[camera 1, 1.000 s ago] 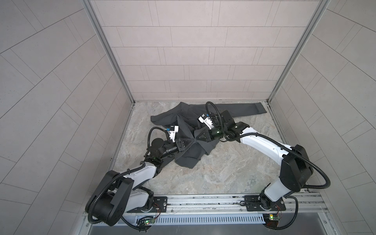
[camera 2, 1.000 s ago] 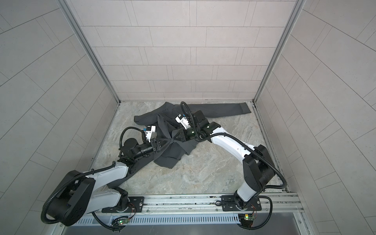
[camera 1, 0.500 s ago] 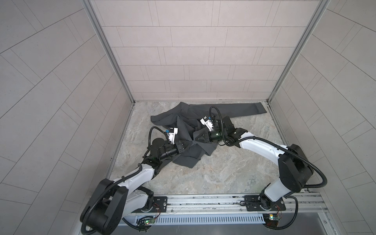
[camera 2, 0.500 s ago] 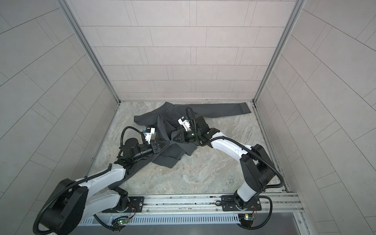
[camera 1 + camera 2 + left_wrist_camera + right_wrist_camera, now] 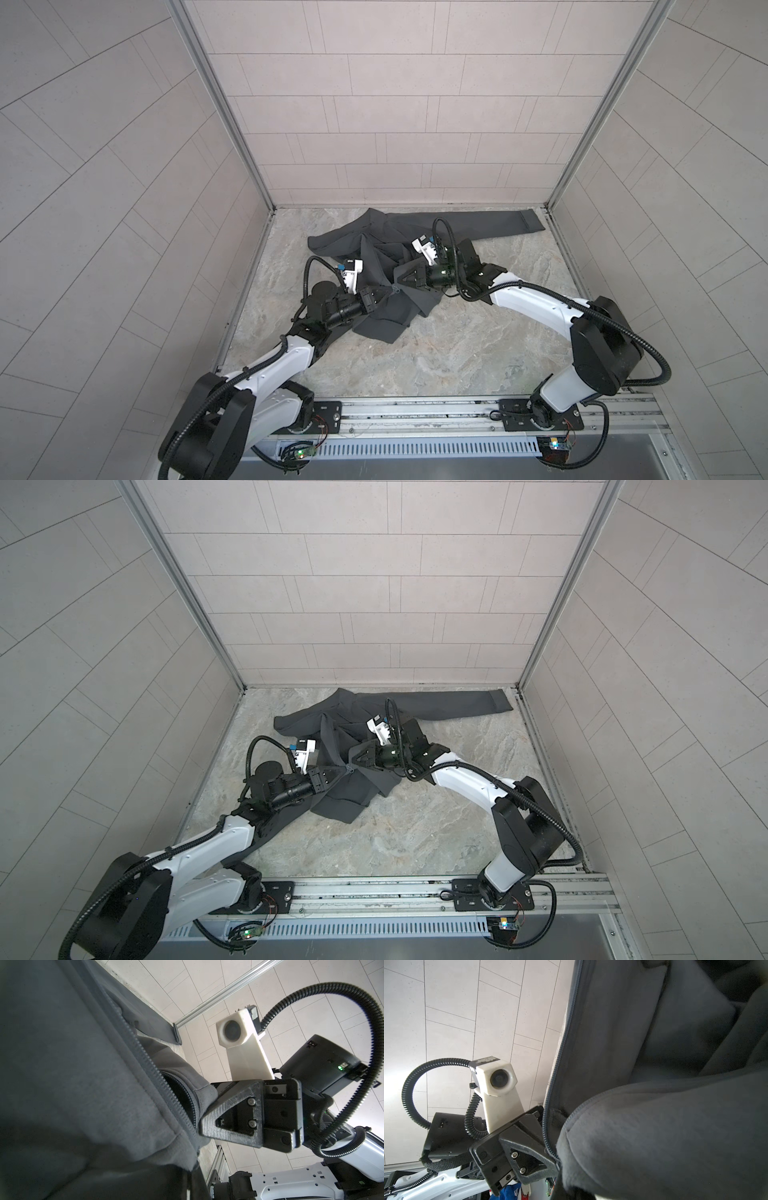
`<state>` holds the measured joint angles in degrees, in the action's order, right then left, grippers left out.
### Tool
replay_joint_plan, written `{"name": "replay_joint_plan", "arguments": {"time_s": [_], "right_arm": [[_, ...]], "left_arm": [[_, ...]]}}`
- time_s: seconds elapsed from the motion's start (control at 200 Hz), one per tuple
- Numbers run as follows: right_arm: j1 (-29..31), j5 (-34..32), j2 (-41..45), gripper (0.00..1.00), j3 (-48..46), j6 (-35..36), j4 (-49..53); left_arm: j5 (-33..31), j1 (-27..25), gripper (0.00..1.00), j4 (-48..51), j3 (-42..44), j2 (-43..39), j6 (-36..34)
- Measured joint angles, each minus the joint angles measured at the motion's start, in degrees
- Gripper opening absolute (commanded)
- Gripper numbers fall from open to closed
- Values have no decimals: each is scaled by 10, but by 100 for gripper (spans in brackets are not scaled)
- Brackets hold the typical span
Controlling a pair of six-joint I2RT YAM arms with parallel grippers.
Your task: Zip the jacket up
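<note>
Dark grey jacket (image 5: 395,320) crumpled on the marble counter (image 5: 457,357) near the back wall (image 5: 395,124), left fingers (image 5: 375,296) pinched tight on its lifted zipper edge, right fingers (image 5: 409,277) pinching the facing front edge, tips close together mid-jacket

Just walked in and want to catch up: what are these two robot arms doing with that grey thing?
Both arms are working on a dark grey jacket lying crumpled on the table, one sleeve stretched out flat. The left gripper and the right gripper are each shut on its fabric, close together beside the zipper. The teeth seen from the wrists are not joined, so zipping has not started there.
</note>
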<state>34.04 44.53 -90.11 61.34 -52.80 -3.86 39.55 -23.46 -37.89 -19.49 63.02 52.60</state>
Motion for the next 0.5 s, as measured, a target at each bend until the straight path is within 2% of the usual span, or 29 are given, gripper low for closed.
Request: {"name": "replay_joint_plan", "arguments": {"time_s": [0.085, 0.125, 0.2, 0.345, 0.5], "right_arm": [[1, -4, 0, 1, -2, -2, -1], [1, -6, 0, 18, -2, -3, 1], [1, -19, 1, 29, -2, 1, 7], [-5, -63, 23, 35, 9, 49, 71], [-4, -139, 52, 39, 66, 181, 221]], "left_arm": [[-5, -3, 0, 1, 0, 0, 0], [-7, -5, 0, 3, 0, 0, 0], [-7, -10, 0, 12, 0, 0, 0], [3, -29, 0, 38, 1, 14, 4], [5, -54, 0, 56, 6, 26, 9]]}}
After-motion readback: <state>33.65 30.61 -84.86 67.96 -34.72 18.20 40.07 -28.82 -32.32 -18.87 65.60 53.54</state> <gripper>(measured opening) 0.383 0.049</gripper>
